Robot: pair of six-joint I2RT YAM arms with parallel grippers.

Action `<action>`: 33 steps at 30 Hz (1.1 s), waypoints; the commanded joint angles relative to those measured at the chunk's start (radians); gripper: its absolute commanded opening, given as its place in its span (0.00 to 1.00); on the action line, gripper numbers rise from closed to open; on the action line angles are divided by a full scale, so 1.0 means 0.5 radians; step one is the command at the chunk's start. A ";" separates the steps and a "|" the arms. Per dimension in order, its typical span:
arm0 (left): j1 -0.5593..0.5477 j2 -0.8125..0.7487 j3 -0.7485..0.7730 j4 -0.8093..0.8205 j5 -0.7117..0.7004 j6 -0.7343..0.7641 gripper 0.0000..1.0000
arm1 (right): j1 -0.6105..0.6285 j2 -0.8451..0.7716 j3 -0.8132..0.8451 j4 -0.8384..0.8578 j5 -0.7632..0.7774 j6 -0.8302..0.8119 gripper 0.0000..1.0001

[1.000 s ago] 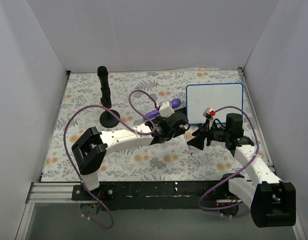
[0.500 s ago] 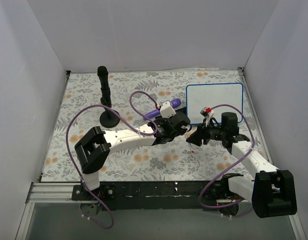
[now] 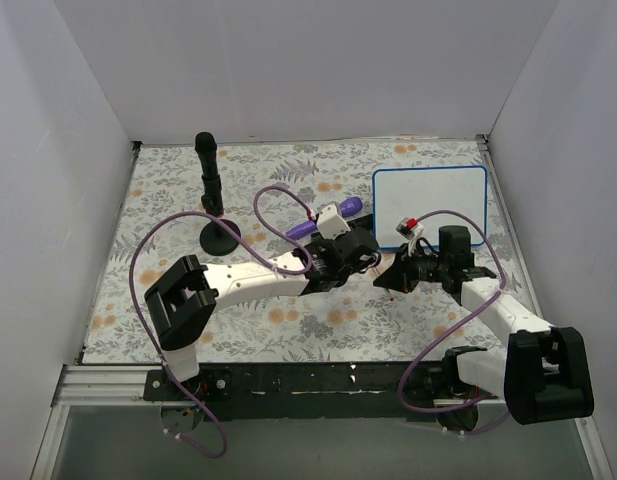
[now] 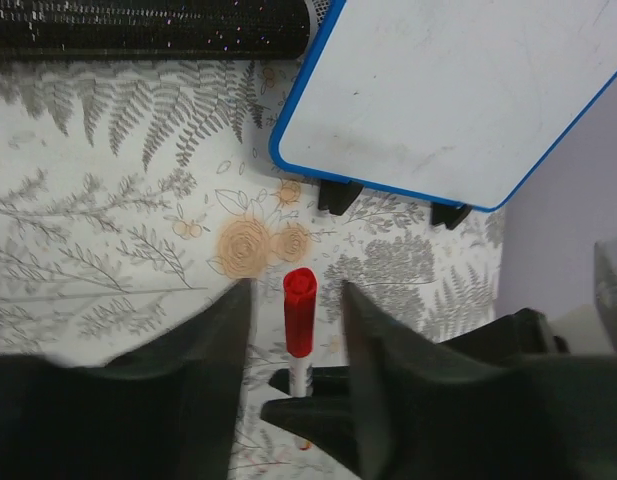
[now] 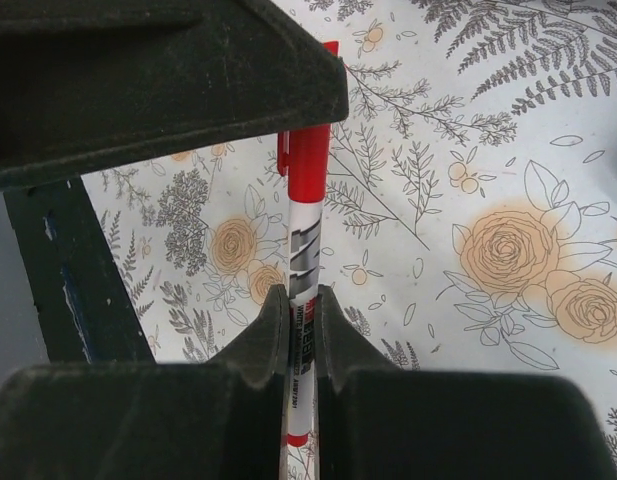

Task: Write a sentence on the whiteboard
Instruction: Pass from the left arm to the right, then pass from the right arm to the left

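Two grippers at one red marker (image 5: 304, 240) | whiteboard (image 3: 429, 205): flat, smooth white face, thin blue frame, rounded corners, lying far right on floral mat (image 3: 168, 190) | right gripper (image 5: 303, 305): clenched on slim barrel | left gripper (image 4: 298, 295): jaws parted, straddling cap (image 4: 299, 300), gaps either side

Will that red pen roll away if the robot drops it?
Probably a little: the red pen is round and slim, though its cap clip might stop it. It seems stiff and light: the right gripper pinches its barrel and it shows no bend.
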 commanded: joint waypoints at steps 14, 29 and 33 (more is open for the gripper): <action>0.413 -1.447 -1.220 0.705 1.465 1.629 0.98 | 0.020 -0.104 0.399 -1.152 -0.213 -1.635 0.01; 0.395 -0.998 -1.183 1.156 2.645 2.323 0.98 | 0.134 0.028 0.491 -1.662 -0.401 -2.271 0.01; 0.398 -0.847 -1.128 1.299 2.636 2.177 0.96 | 0.140 -0.009 0.473 -1.622 -0.370 -2.252 0.01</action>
